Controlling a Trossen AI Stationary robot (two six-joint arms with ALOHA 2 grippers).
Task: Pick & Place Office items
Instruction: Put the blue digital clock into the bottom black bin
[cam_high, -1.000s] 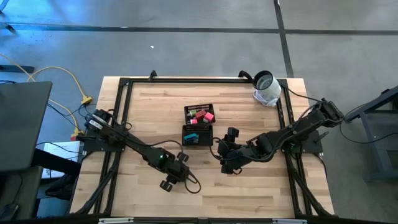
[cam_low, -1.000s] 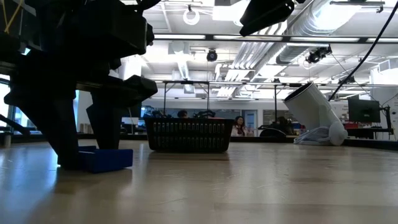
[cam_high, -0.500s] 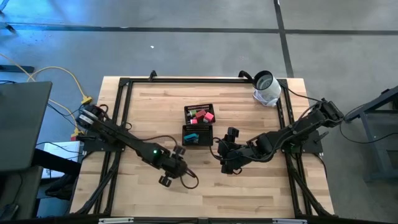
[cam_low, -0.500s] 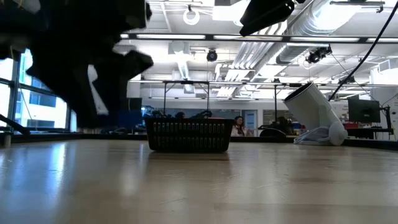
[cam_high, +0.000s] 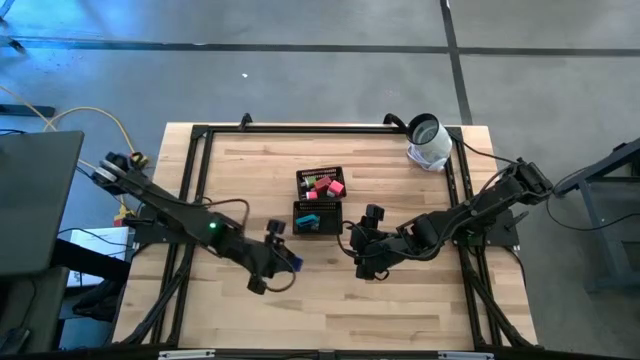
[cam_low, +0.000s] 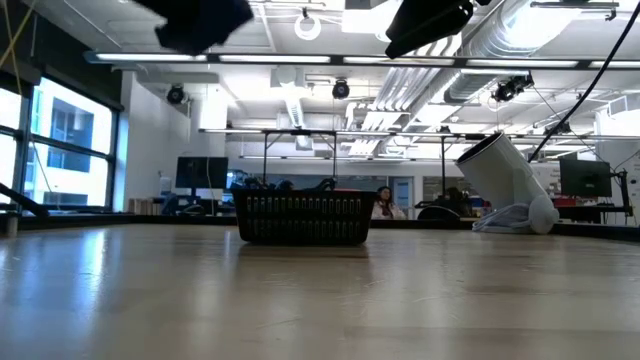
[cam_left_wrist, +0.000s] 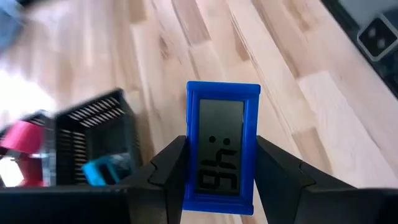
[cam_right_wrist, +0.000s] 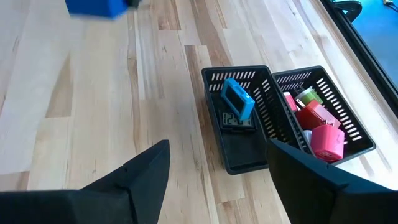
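My left gripper (cam_high: 284, 260) is over the table just near of the black mesh tray (cam_high: 318, 200), shut on a blue office item with a grey digit display (cam_left_wrist: 222, 149), which also shows in the high view (cam_high: 293, 264). The tray's near compartment holds a teal piece (cam_right_wrist: 238, 99) lying on a black one (cam_right_wrist: 236, 120). Its far compartment holds pink (cam_right_wrist: 326, 140), red (cam_right_wrist: 313, 114) and green (cam_right_wrist: 306, 98) pieces. My right gripper (cam_right_wrist: 217, 155) is open above bare wood, to the right of the tray's near end (cam_high: 365, 250). My left gripper pinches the blue display item between its two fingers (cam_left_wrist: 168, 169), which lie on its two long side edges (cam_left_wrist: 192, 163) near one end. The fingers slant down from the table's left. The item is lifted clear of the table, its display turned toward the wrist camera.
A white-and-grey roll-shaped object (cam_high: 428, 142) lies at the far right corner, tilted in the low view (cam_low: 500, 185). A black frame (cam_high: 200, 180) runs along the table's left, far and right edges. Bare wood (cam_high: 330, 310) spreads along the near side.
My left gripper, whose fingers stood around the blue item on the table a second ago, has risen with it and moved toward the far edge and the tray. The item is now lifted clear, and at the top edge of the low view.
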